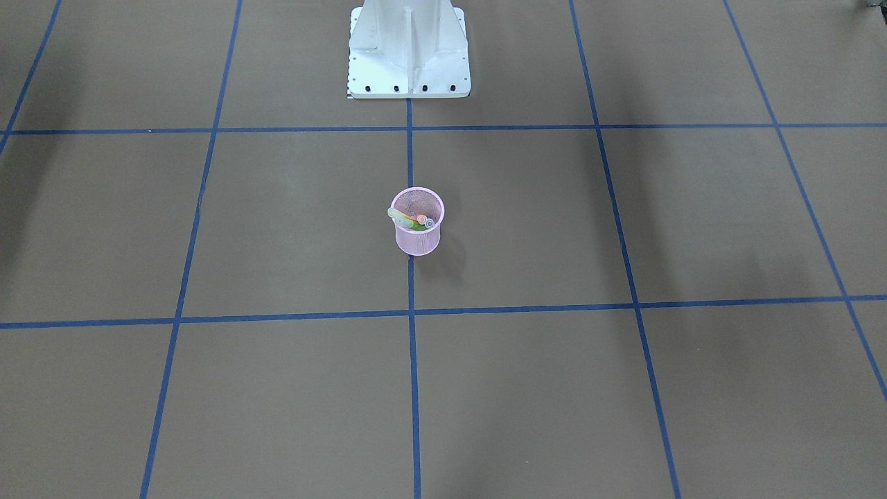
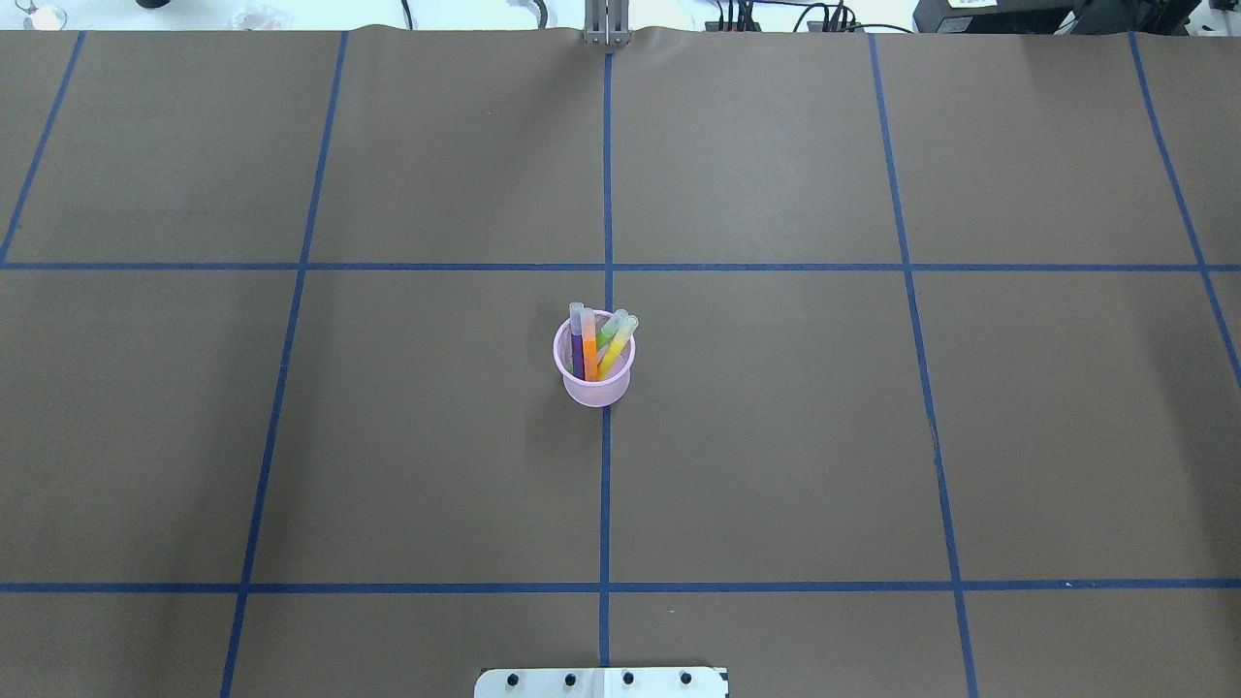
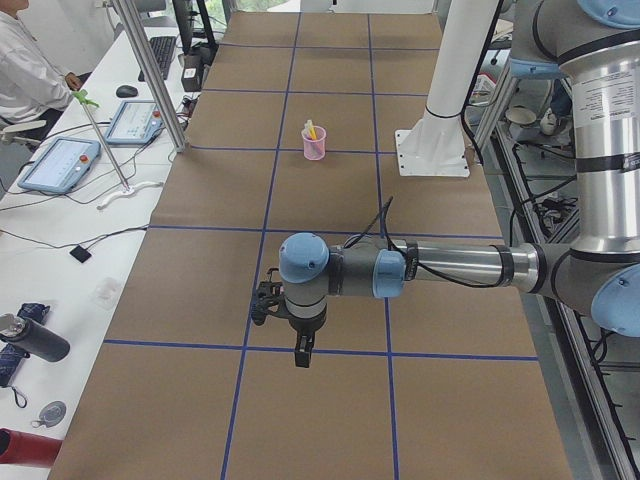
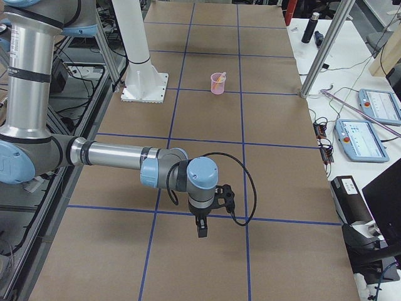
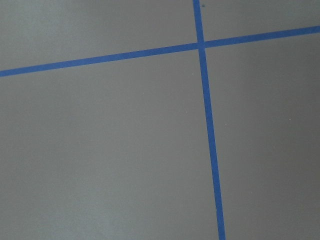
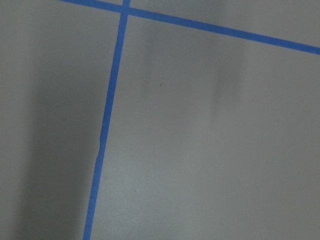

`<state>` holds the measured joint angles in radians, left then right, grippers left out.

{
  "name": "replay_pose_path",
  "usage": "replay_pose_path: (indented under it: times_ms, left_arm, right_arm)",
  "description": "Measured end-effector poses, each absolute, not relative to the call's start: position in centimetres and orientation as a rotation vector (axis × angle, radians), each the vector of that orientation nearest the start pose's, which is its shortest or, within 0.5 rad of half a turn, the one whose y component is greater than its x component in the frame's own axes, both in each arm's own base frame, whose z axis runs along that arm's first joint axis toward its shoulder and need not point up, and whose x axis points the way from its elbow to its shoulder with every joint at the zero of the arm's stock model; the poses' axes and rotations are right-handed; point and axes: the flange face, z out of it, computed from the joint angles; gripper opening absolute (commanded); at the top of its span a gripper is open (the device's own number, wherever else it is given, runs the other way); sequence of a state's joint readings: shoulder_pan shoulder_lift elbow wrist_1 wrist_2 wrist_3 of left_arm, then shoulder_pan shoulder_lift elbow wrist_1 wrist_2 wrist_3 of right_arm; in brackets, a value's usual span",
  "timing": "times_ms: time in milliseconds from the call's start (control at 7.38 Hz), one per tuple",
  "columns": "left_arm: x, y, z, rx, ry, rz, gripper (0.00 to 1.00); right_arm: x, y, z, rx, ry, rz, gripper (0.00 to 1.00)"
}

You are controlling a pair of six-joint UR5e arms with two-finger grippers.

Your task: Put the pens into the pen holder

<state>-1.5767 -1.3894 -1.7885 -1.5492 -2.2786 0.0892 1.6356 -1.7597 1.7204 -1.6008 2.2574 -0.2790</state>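
One pen holder [image 2: 593, 393], a pink mesh cup, stands upright in the middle of the table [image 2: 291, 436], right on the centre blue tape line [image 2: 606, 504], and in front of the robot's white base plate [image 2: 601, 682]. All four pens are inside it, cap ends up. No pen lies on the table.

From overhead, the purple pen [image 2: 577, 354] and the orange pen [image 2: 589, 357] stand side by side at the cup's left, and their pale caps reach past the far rim. The green pen [image 2: 609, 333] and the yellow pen [image 2: 618, 345] lean together toward the far right, with their caps over the rim there. In the front-facing view the caps bunch against the cup's near rim, and the four colours are hard to tell apart.

There are two arms, both well apart from the cup. The left gripper [image 3: 302, 352] hangs pointing down over the table at the robot's left end, close to a tape line. The right gripper [image 4: 201, 231] hangs the same way at the right end. Each shows only in a side view, so I cannot tell whether their fingers are spread or pressed together. Each of the two wrist cameras sees only brown paper and one tape crossing.

Beside the table's far edge, a person in a white sleeve [image 3: 25, 70] sits by two tablets [image 3: 62, 162].
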Motion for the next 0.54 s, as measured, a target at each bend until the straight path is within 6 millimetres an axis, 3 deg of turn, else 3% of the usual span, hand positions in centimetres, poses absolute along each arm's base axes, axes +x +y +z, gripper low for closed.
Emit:
replay_pose_path:
  times_ms: [542]
  left_arm:
    - [-7.05,-41.30,65.06,0.025,0.707,0.069,1.00]
  right_arm:
    - [9.60,-40.27,67.55,0.064,-0.691,-0.191,1.00]
